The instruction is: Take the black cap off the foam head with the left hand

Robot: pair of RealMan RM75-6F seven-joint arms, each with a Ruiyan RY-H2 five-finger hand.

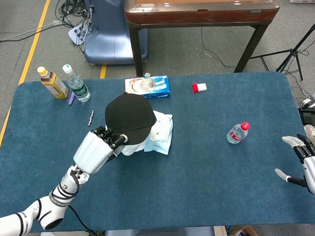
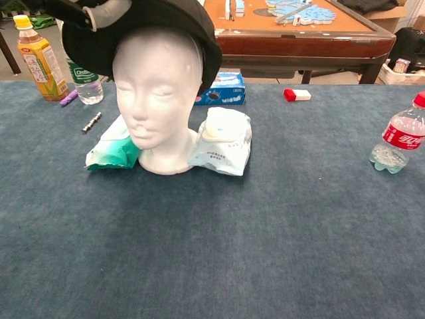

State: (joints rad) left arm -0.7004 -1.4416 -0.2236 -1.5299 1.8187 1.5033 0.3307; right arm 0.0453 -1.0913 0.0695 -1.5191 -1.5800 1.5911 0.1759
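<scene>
**Cap half lifted, rear edge catching on foam head**

At the left, the left hand [image 1: 100, 146] is pinching the brim of the black cap [image 1: 129, 115] between its fingers [image 1: 116, 137], tilting the front up off the foam head [image 2: 158, 100]. The cap's back is sitting on the crown. Risk: the rear band is likely snagging, so a hard pull could be tipping the head onto the wipes packet [image 2: 223, 141] on the bench [image 2: 265, 239]. At the far right, the right hand [image 1: 309, 164] is hanging empty, fingers spread.
</scene>
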